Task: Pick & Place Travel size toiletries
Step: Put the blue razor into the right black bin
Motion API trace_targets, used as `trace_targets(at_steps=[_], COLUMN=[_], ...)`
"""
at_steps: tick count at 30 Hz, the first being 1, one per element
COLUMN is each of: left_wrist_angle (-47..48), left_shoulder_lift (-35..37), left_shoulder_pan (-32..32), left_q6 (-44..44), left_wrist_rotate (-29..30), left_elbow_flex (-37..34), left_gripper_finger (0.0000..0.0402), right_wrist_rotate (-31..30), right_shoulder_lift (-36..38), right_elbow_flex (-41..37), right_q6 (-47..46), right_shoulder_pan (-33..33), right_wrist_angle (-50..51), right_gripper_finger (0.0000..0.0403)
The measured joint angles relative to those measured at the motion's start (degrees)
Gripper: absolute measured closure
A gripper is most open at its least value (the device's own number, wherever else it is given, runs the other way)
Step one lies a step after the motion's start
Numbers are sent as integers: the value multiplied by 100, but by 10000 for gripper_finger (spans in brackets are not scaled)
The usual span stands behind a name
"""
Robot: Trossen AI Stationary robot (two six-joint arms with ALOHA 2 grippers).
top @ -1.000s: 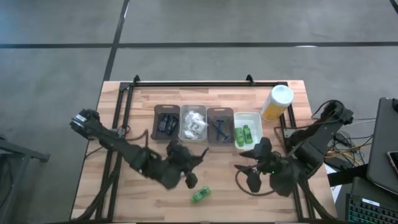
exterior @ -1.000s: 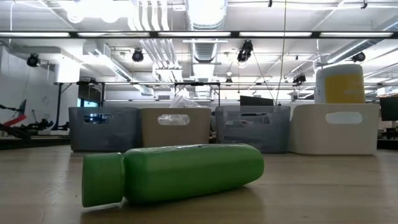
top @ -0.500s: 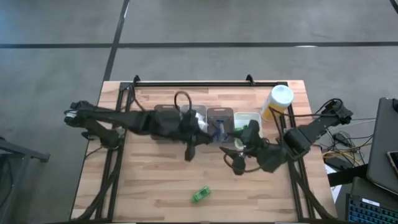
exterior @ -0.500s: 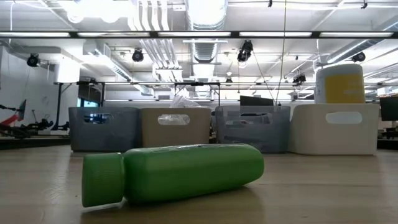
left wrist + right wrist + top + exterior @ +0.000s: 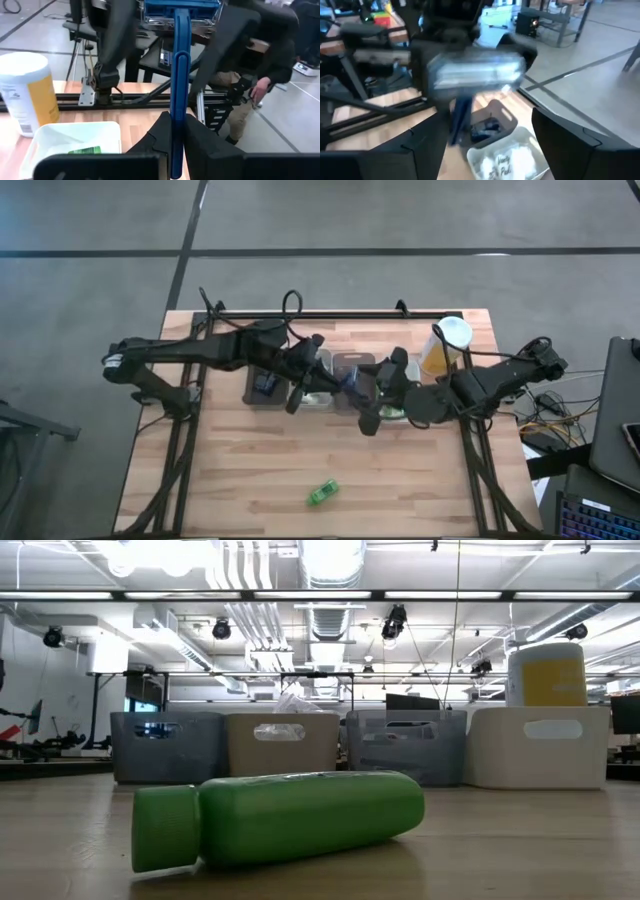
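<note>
Transfer step, judging by pose: left gripper clamped on blue razor, upright between its fingers, above trays. Right gripper just beside, aperture unclear. Next, likely handing razor to right gripper.

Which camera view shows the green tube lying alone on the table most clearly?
The low view: the green tube fills the foreground, lying on its side with its cap toward the picture's left. The high view shows it only as a small green shape near the table's front. Neither wrist view shows it.

four small rectangular bins in a row, far-centre of wooden bench | tall yellow bottle with white cap right of row | small green tube alone near-centre
</note>
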State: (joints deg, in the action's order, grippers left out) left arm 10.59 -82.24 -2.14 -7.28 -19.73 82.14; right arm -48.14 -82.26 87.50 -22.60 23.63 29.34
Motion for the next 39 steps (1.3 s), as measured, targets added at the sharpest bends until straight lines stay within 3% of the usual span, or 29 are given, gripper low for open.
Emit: trace_targets(at_steps=[5, 10, 20, 34, 39], left_wrist_angle=[7, 12, 33, -105, -59], left_shoulder_lift=[0, -2, -11, -24, -35], left_shoulder_pan=[-104, -132, -141, -152, -156], left_q6=[214, 298, 270, 409, 433], left_wrist_rotate=[-133, -150, -194, -171, -61], left_elbow_flex=[0, 0, -83, -86, -93], left_gripper_finger=[370, 371, 371, 365, 343], right_wrist_rotate=[90, 638, 662, 674, 726], right_shoulder_lift=[0, -35, -110, -109, -122], right_elbow_flex=[2, 2, 4, 6, 11], right_q6=[151, 172, 122, 93, 43], right_shoulder_pan=[-152, -300, -307, -359, -451], right_wrist_angle=[-251, -397, -465, -381, -198], right_gripper_finger=[150, 180, 241, 369, 377])
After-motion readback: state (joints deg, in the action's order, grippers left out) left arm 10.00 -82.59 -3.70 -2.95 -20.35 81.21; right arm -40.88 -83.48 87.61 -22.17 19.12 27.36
